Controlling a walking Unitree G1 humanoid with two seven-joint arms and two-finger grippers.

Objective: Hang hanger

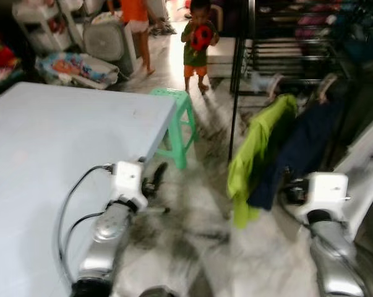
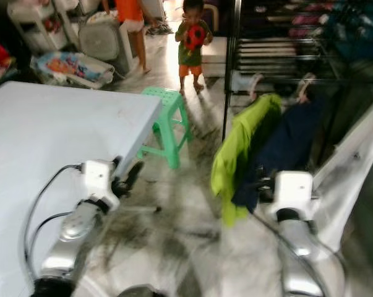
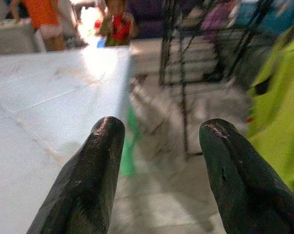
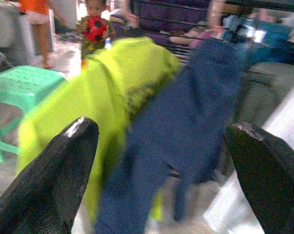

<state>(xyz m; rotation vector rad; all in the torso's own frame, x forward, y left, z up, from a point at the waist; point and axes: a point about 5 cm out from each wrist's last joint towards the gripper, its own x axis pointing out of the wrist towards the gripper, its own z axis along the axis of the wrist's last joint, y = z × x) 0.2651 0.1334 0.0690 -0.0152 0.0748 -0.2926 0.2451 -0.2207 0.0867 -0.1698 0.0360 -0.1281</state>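
Rack [image 1: 239,74]: thin black metal bars | lime shirt [image 1: 251,154], navy garment [image 1: 304,145]: limp cloth draped on rack | right gripper [image 4: 161,180]: before garments, jaws wide, empty | left gripper [image 3: 159,170]: beside smooth pale counter [image 1: 44,161], jaws apart, empty.

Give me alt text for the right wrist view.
The open right gripper faces a lime-green garment and a navy garment hanging side by side. Behind stand a green stool and a child holding a red ball.

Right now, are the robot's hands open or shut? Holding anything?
Left gripper: jaws open, holding nothing.
Right gripper: jaws open, holding nothing.
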